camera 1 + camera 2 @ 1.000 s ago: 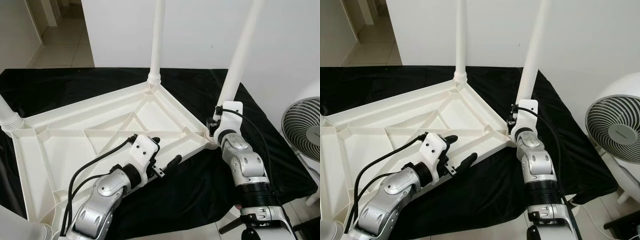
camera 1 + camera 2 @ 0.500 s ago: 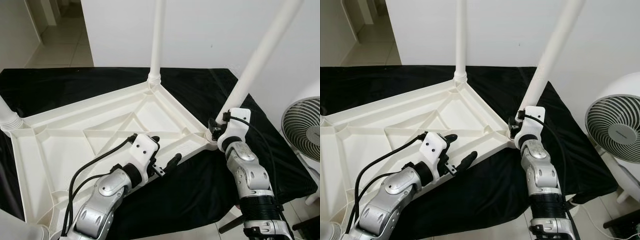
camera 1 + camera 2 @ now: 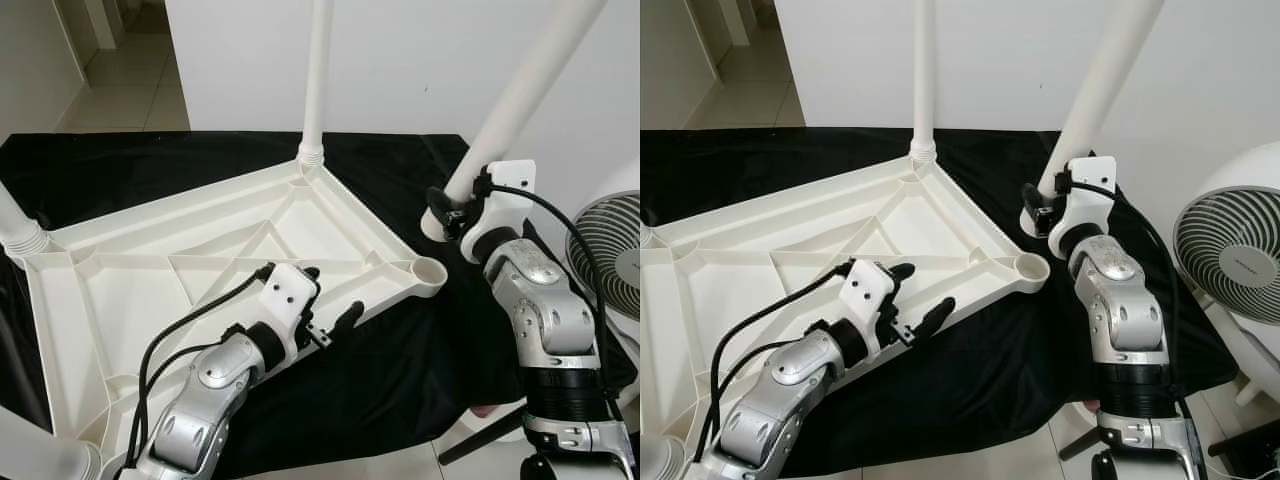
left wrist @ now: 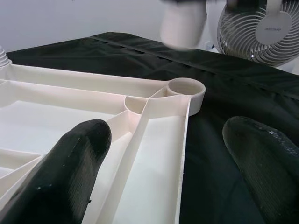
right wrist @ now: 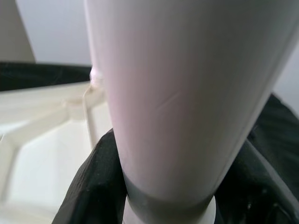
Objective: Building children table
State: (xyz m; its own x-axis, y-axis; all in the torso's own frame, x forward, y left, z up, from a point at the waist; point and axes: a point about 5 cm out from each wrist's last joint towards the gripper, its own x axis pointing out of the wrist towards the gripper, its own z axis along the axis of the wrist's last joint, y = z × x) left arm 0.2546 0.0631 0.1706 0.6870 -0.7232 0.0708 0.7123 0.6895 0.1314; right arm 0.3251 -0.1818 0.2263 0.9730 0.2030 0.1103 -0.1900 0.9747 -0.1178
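Three legs already stand upright in sockets of the upturned white tabletop (image 3: 190, 270), which lies on the black-draped bench (image 3: 420, 370). The near right corner socket (image 3: 430, 271) is empty. The right gripper (image 3: 455, 213) is clamped around the lower end of a loose white leg (image 3: 520, 95), holding it tilted, just beside and above that socket, its end off behind the socket and not touching it. The left gripper (image 3: 330, 300) has its fingers spread wide, straddling the tabletop's near rim without gripping it.

To seat the leg well, the robot would likely need to bring it upright first, so that its end sits squarely over the ring rather than meeting it at an angle, then lower it straight. Closing the left gripper on the rim would probably keep the light tabletop from sliding on the cloth under the push. A fan (image 3: 1230, 255) stands near the right arm.
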